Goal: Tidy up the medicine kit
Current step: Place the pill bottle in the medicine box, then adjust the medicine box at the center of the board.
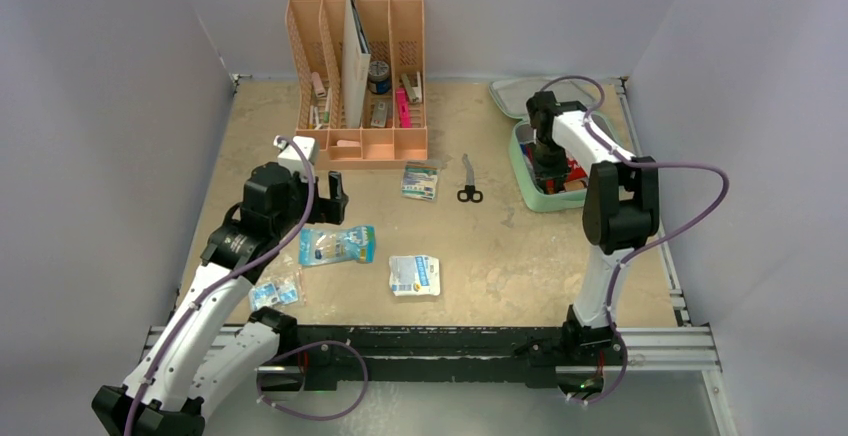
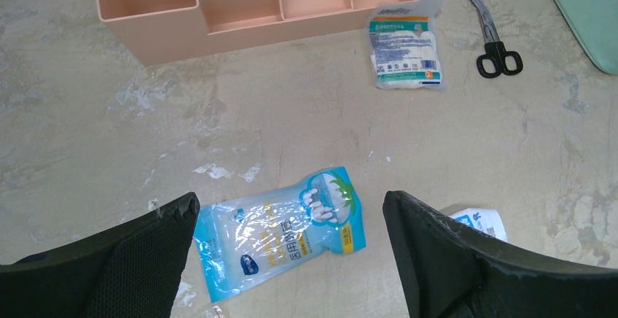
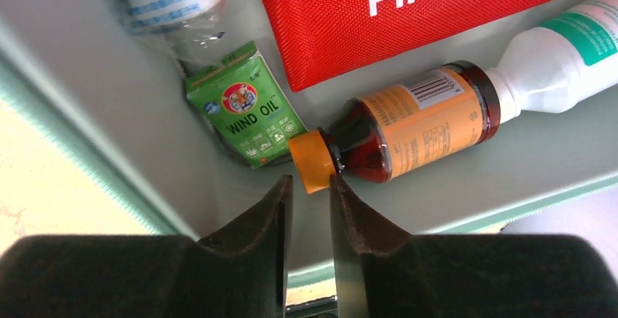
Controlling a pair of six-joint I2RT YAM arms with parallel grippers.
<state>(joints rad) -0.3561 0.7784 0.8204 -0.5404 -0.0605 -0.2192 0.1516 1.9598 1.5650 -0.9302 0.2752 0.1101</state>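
The mint-green medicine kit [image 1: 522,178] lies open at the back right, its lid [image 1: 508,96] folded back. My right gripper [image 1: 547,161] reaches down inside it. In the right wrist view the gripper [image 3: 311,179] has only a narrow gap and holds nothing; its tips are beside the orange cap of a brown bottle [image 3: 415,125] lying on the grey lining [image 3: 109,114]. My left gripper [image 2: 290,201] is wide open and empty above a blue cotton-swab packet [image 2: 280,234], which also shows in the top view [image 1: 338,245].
The kit holds a red first-aid pouch [image 3: 408,4], a green Wind Oil box [image 3: 244,110] and a white bottle [image 3: 561,63]. On the table lie a gauze packet [image 1: 421,181], scissors [image 1: 468,181], a white packet [image 1: 414,275] and a small packet [image 1: 274,291]. The peach organizer [image 1: 360,76] stands at the back.
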